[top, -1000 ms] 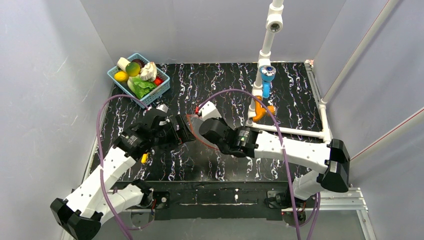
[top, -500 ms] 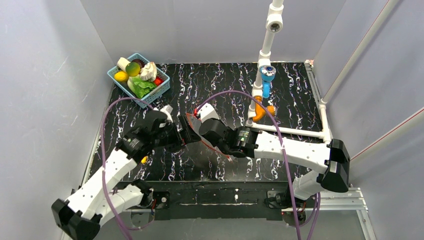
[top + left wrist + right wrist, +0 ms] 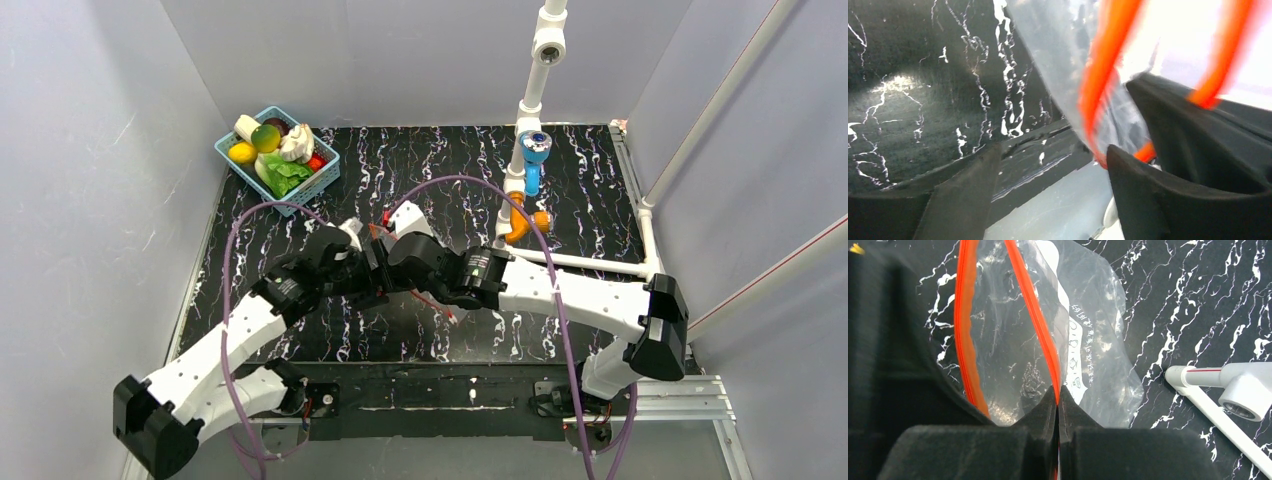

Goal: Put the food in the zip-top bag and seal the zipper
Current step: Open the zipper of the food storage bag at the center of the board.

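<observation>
- The right gripper is clamping its jaws on the zipper of the zip-top bag, which is probably limp and slippery.
- The left gripper is holding its jaws apart around the other, stiffer lip.

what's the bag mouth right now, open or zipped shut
Open. In the right wrist view the zip-top bag has the two orange strips of its zipper bowed apart; the right gripper pinches one strip.

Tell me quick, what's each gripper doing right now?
Left gripper: open, bag edge between its fingers.
Right gripper: closed on the bag's red zipper.
</observation>
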You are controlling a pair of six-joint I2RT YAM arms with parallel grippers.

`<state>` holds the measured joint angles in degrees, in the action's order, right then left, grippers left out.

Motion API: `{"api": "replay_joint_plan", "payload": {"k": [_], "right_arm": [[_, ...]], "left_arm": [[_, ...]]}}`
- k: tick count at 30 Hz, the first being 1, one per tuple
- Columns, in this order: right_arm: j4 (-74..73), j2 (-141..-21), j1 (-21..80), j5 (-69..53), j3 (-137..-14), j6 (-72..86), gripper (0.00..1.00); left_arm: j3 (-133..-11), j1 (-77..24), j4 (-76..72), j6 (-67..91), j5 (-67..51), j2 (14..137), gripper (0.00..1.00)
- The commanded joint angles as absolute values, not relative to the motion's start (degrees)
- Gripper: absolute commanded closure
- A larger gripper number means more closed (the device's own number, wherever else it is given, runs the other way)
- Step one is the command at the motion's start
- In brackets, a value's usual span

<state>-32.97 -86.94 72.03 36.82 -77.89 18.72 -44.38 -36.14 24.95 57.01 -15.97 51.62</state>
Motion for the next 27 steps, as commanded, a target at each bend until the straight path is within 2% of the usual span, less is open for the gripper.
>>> {"api": "replay_joint_plan", "payload": {"k": [1, 2, 4, 10, 11, 21, 24, 27], "right_arm": [[-36.4, -87.34, 72.16, 41.08, -83.97, 19.8, 0.99], [-36.97, -87.05, 72.16, 42.41, -84.31, 19.33, 0.99], [-36.94, -85.65, 71.87, 45.24, -84.18, 17.89, 0.99], [-31.52, -79.88, 70.16, 44.74, -80.95, 9.89, 0.99], [-31.63, -79.74, 70.16, 44.93, -80.56, 9.53, 0.99], [-32.04, -78.8, 70.14, 41.71, -75.04, 14.7, 0.99], [-31.09, -79.87, 70.06, 40.49, -75.07, 15.52, 0.99], [-30.9, -81.65, 70.11, 40.55, -75.59, 16.01, 0.99]], "left_arm": [[-42.45, -38.31, 25.35, 56.59, -11.08, 53.81, 0.38], [-41.53, -38.3, 26.11, 56.24, -9.09, 53.54, 0.48], [-42.05, -37.68, 29.58, 53.56, -6.29, 54.25, 0.58], [-46.88, -36.79, 36.06, 49.48, -3.42, 59.58, 0.74], [-46.62, -36.62, 35.54, 49.82, -3.5, 59.26, 0.75], [-44.8, -35.41, 34.88, 50.81, -6.57, 54.84, 0.68], [-44.85, -35.41, 32.85, 50.88, -9.9, 54.61, 0.55], [-47.56, -35.41, 34.48, 49.31, -10.2, 53.44, 0.37]]}}
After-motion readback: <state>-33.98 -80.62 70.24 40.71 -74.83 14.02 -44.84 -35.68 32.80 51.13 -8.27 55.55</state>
